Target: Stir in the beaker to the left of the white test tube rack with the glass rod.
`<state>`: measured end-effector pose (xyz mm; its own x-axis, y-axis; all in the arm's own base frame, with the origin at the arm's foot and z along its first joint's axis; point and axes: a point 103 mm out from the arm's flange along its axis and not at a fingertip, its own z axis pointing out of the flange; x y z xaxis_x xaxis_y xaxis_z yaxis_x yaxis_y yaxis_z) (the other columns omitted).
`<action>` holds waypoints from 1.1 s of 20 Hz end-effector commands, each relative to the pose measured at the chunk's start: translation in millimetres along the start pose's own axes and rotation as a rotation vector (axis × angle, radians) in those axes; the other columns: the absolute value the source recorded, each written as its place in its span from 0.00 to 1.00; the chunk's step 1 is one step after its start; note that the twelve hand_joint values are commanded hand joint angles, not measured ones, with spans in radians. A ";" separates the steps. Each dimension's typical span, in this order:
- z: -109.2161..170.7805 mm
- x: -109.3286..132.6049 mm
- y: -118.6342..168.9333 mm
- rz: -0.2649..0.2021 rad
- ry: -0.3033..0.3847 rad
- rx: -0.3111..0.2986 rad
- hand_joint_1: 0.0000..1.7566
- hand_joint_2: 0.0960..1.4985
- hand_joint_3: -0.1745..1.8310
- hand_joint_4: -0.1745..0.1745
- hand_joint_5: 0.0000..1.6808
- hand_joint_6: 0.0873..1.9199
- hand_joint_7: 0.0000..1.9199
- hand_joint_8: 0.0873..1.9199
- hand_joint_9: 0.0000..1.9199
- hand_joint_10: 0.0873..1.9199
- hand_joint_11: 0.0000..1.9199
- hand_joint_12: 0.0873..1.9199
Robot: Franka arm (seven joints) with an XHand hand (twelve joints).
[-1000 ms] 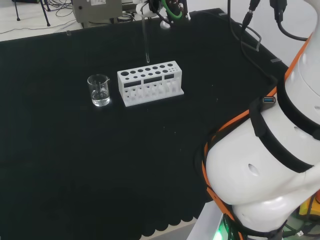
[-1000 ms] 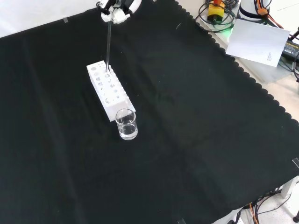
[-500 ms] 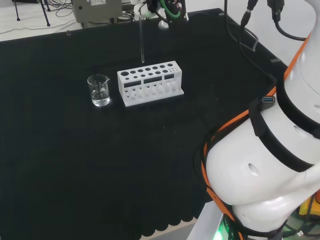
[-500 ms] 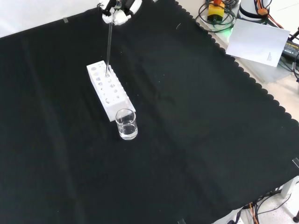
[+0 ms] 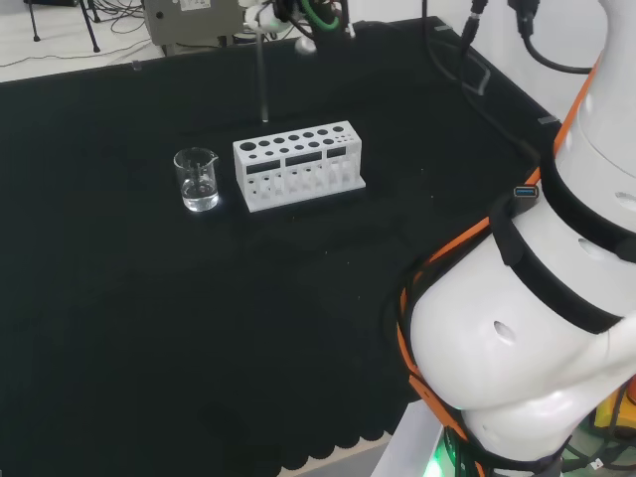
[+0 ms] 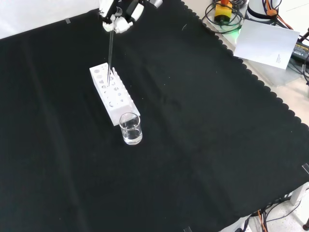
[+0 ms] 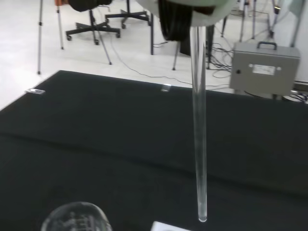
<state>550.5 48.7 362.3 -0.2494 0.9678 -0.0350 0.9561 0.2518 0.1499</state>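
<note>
Carry step underway: hand [image 6: 117, 13] pinches the glass rod [image 6: 110, 50] upright, tip hanging above the white rack [image 5: 298, 164], w/ the beaker [image 5: 198, 180] just left of it in head view — next, prob. shift over & lower in.

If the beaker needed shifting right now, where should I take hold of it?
Grip the beaker round its straight side wall, from the side away from the rack that stands close beside it; it is upright with liquid inside, so keep it level.
</note>
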 end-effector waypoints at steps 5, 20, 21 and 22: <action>8.0 56.5 33.9 -0.132 0.031 -0.006 0.73 0.50 0.39 0.00 0.63 0.35 0.55 0.68 0.87 0.52 0.84 0.52; 8.4 94.3 21.4 -0.197 0.053 0.005 0.73 0.50 0.39 0.00 0.63 0.35 0.55 0.68 0.87 0.52 0.84 0.52; 8.5 95.7 20.3 -0.199 0.051 0.006 0.73 0.50 0.39 0.00 0.63 0.35 0.55 0.68 0.87 0.52 0.84 0.52; 8.9 96.9 19.5 -0.201 0.051 0.007 0.73 0.50 0.39 0.00 0.63 0.35 0.55 0.68 0.87 0.52 0.84 0.52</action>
<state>558.9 139.5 353.4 -0.4230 0.9060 -0.0147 0.8964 0.4207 0.1394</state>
